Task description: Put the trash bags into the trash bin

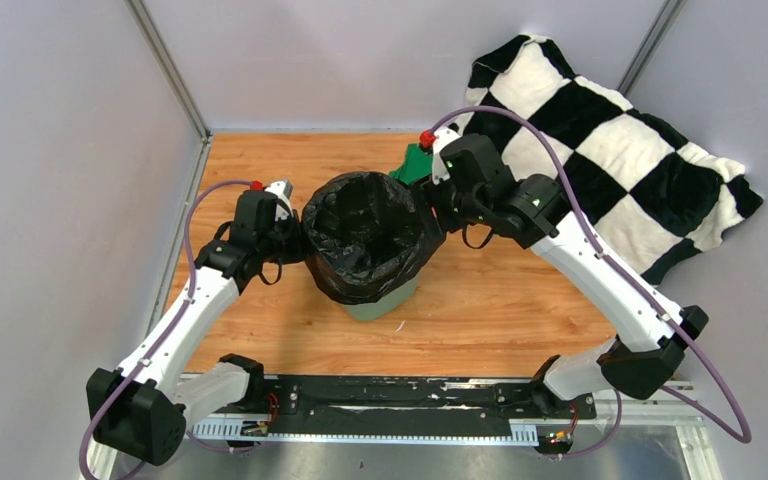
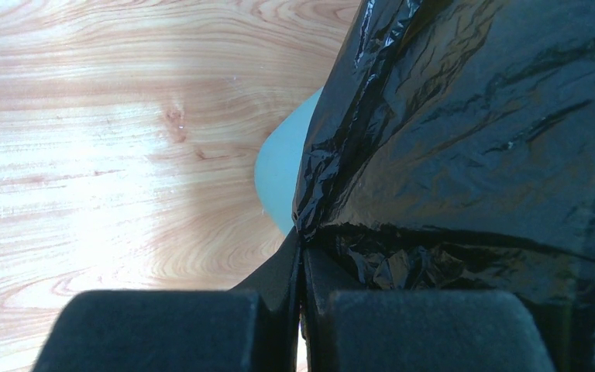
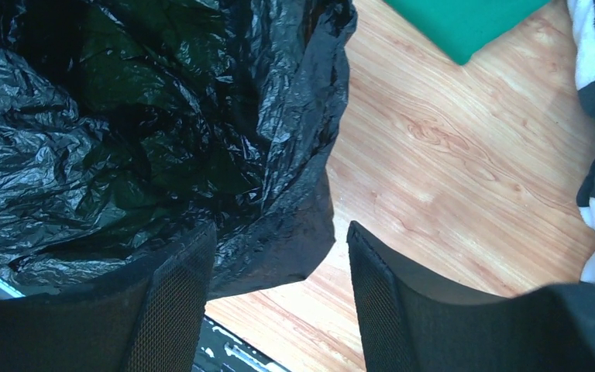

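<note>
Two claws are placed at the rim of one lined container. The left claw [image 2: 301,252] is pressed together, with a fold of the thin, glossy, crinkled black plastic bag [image 2: 465,116] pinched at its tips on the left side of the container. The right claw [image 3: 277,232] is spread at the far right side. The bag's loose hanging edge lies between its fingers [image 3: 403,302], and nothing is gripped there.

The bag is set inside the mint-green, rounded-square plastic wastebasket [image 1: 380,303]. Its mouth is held open and its top is turned down over the rim, so only the lower wall of the wastebasket is left showing. Inside the bag only dark crumpled film can be made out, and the bottom is lost in shadow.

Just beyond the wastebasket, a folded dark green cloth [image 1: 415,162] is partly hidden by the right arm. A black-and-white checkered blanket [image 1: 610,140] is bunched at the far right and is cut off in the right wrist view. The wastebasket stands on a wood-grain tabletop [image 1: 520,290].
</note>
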Robot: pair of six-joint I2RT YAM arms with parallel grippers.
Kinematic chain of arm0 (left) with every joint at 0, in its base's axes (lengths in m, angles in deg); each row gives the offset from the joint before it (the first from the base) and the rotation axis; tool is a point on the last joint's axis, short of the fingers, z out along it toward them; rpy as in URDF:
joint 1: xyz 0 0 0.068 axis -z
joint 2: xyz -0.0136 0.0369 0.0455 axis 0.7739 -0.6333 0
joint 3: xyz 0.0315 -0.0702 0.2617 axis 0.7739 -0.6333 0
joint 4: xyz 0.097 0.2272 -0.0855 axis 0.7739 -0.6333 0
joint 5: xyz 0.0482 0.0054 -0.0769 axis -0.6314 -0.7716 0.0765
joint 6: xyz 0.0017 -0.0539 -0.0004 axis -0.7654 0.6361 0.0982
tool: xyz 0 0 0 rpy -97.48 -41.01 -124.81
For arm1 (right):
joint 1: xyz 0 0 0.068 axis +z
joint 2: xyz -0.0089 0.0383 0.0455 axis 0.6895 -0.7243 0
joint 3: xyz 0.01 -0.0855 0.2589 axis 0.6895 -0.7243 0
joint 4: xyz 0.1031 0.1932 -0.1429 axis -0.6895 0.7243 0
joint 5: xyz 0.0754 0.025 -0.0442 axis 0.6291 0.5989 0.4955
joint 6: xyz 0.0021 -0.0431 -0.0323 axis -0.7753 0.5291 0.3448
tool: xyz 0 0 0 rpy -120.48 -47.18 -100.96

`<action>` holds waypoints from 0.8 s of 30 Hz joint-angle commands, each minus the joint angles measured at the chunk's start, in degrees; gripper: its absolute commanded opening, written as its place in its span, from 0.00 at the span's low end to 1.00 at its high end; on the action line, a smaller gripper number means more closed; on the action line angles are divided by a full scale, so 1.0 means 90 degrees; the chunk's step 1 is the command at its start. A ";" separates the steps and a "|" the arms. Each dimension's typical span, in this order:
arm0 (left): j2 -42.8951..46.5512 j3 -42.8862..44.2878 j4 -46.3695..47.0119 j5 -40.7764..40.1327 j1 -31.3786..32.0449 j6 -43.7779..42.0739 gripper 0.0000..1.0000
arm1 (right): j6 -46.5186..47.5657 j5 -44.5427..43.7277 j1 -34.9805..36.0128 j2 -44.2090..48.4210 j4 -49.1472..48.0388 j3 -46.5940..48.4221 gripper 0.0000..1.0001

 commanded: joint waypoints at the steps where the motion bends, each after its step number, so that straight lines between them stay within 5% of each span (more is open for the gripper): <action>1: 0.0106 0.0064 -0.0018 0.0067 0.0023 -0.0033 0.01 | -0.0140 -0.0303 0.0269 -0.0107 0.0152 -0.0117 0.63; 7: 0.0118 0.0064 -0.0027 0.0032 0.0023 -0.0062 0.01 | -0.0232 -0.0600 0.0336 -0.0075 0.0181 -0.0213 0.44; 18: 0.0084 0.0082 0.0011 0.0052 0.0023 -0.0061 0.01 | -0.0245 -0.0484 0.0360 -0.0170 0.0178 -0.0181 0.56; 24: 0.0088 0.0084 0.0008 0.0045 0.0023 -0.0062 0.01 | -0.0273 -0.0475 0.0365 -0.0207 0.0163 -0.0304 0.38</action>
